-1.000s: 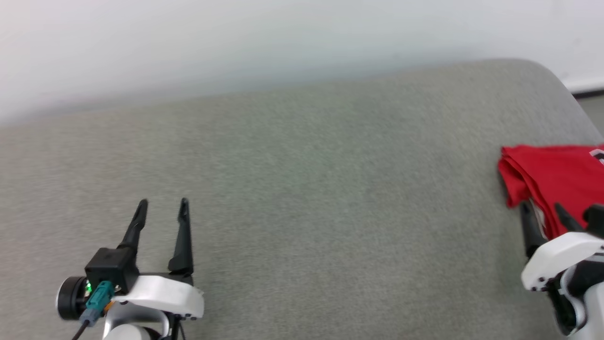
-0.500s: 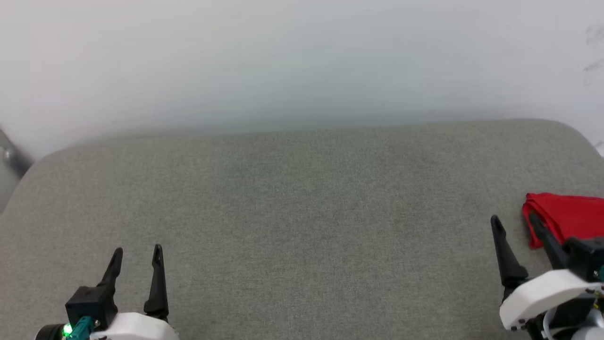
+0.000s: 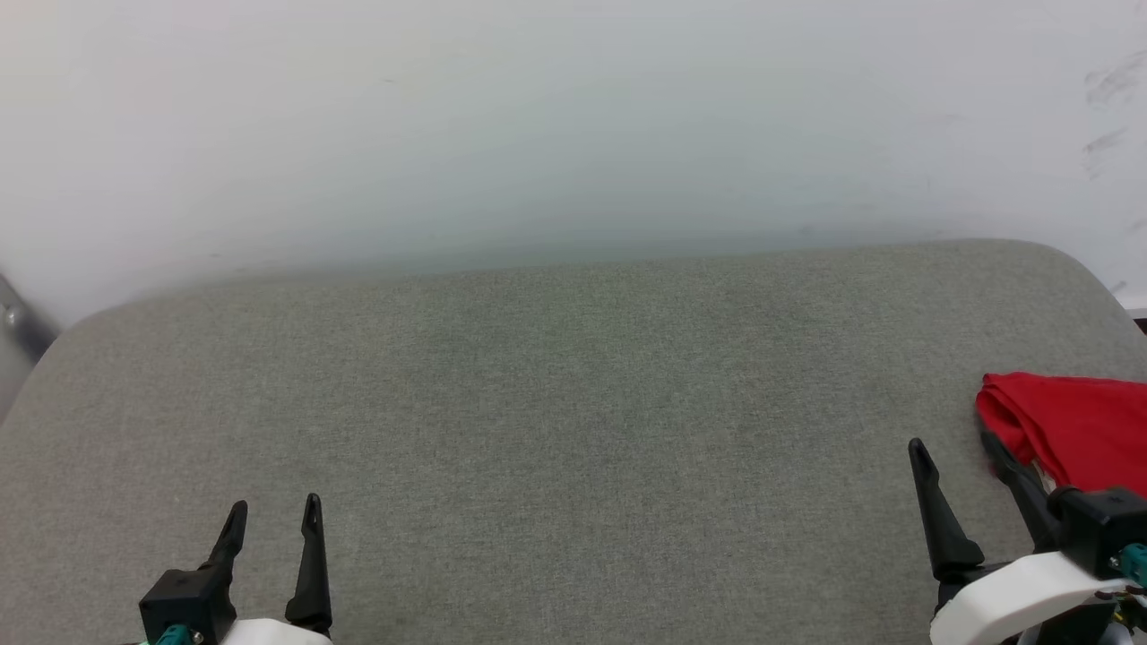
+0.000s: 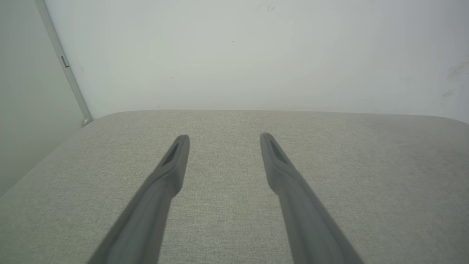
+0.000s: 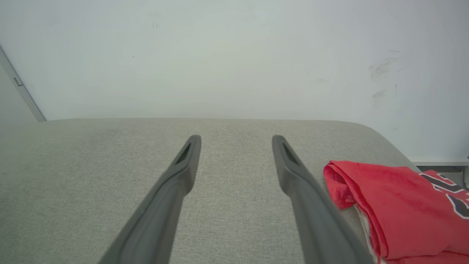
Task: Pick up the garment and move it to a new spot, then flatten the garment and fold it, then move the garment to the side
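The garment [image 3: 1071,425] lies at the far right end of the grey padded surface [image 3: 573,403], a red bundle cut off by the head view's right edge, with the pale wall [image 3: 573,134] behind. What matters for any coming move is that it sits to the right of the right hand [image 3: 952,442] and slightly beyond its tips. That hand's outer finger reaches up beside the bundle's left margin and overlaps the red in the head view, though I cannot tell whether it touches the cloth. In the right wrist view the bundle's rounded, layered left edge runs roughly alongside the outer finger. The cloth spreads away to the right, with a sliver of white underneath and dark white-edged lettering at the frame edge. Its full length is out of frame, so the long axis cannot be settled, but it appears to run away rightward from that edge. Both hands are released, fingers spread wide with nothing between them. The left hand [image 3: 275,503] hovers low at the opposite end, well apart from the garment with bare fabric between, so the right arm is plainly the nearer one. Judging by the stacked layers and the spot at the side, the folding and moving aside look largely done; a further grasp would need the right hand to swing rightward over that edge.
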You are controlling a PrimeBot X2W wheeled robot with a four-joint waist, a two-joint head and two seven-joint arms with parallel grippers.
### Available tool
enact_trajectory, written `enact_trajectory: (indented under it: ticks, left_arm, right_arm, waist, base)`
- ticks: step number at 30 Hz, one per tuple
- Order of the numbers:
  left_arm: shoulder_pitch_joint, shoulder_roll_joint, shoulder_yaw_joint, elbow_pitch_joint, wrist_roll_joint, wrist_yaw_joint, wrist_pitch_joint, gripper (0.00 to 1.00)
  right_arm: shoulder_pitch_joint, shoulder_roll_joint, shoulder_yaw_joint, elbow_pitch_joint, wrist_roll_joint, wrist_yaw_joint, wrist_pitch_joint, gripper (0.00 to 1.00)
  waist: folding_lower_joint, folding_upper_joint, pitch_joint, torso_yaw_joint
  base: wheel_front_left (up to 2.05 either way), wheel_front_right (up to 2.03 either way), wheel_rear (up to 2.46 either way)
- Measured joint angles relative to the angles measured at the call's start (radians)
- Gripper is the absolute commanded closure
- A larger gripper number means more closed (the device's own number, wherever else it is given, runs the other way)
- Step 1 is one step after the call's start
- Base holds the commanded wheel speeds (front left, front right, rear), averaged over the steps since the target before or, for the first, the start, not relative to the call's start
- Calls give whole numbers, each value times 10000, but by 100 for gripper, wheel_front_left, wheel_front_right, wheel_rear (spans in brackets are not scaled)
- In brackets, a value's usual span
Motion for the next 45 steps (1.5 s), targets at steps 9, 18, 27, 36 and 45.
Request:
enact_trajectory:
  ticks: [9, 18, 27, 36, 45]
  left_arm:
    - [30, -2, 6, -4, -84, 13, -42, 0]
    - [119, -8, -25, -36, -123, 75, -44, 0]
    - [276, -401, -31, 313, -646, -98, 128, 100]
    - [89, -736, 401, 556, -1979, -596, 493, 100]
    - [-150, -1053, 826, 842, -3168, -1043, 823, 100]
  right_arm:
    - [-83, 0, 21, 25, 23, 0, -63, 0]
    - [-220, -35, 82, 102, 111, 0, -155, 0]
    - [12, 31, 61, 644, 738, 2, -59, 100]
    - [-85, 102, -42, 978, 2472, 2, -4, 100]
    - [-322, 144, -128, 1292, 3998, 2, 35, 100]
  waist:
    - [1, 0, 9, 9]
    - [2, 0, 47, 115]
    - [2, 0, 79, 151]
    - [2, 0, 132, 183]
    - [2, 0, 184, 215]
  base:
    - [0, 0, 0]
    - [0, 0, 0]
    - [0, 0, 0]
    - [0, 0, 0]
    - [0, 0, 0]
